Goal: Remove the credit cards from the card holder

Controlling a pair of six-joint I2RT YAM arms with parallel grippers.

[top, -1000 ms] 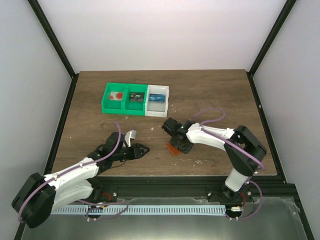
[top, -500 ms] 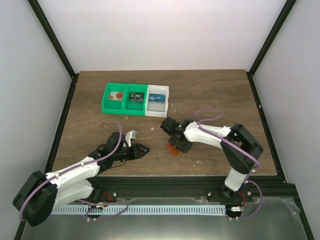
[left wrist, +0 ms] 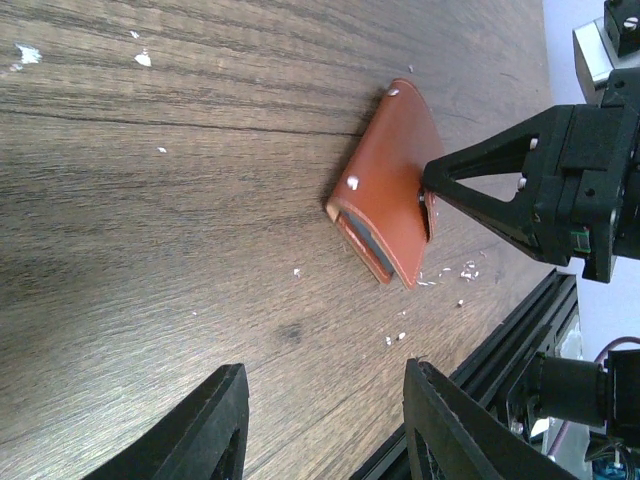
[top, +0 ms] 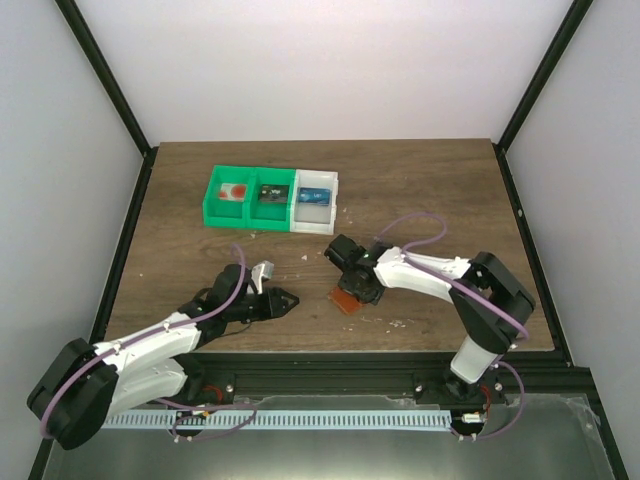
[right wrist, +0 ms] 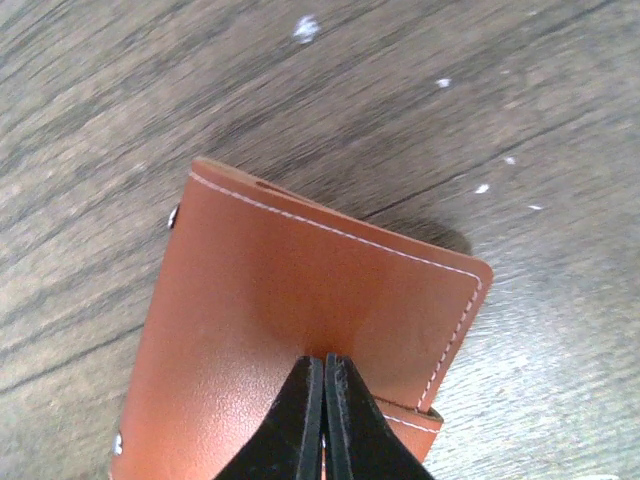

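R: my right gripper (right wrist: pixel 325 385) clenched, tips touching card holder (right wrist: pixel 300 280) cover directly ahead | long axis roughly along fingers | L: left gripper (left wrist: pixel 325 372) released, empty, farther off

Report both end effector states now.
Left end effector: open, holding nothing.
Right end effector: shut, tips against the card holder; a pinch on it cannot be told.

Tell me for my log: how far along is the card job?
Not done yet, though a blue card lies in the white bin. In hand: the right gripper, shut, touches the folded card holder. Left: opening it and pulling whatever cards remain; the left gripper hovers open.
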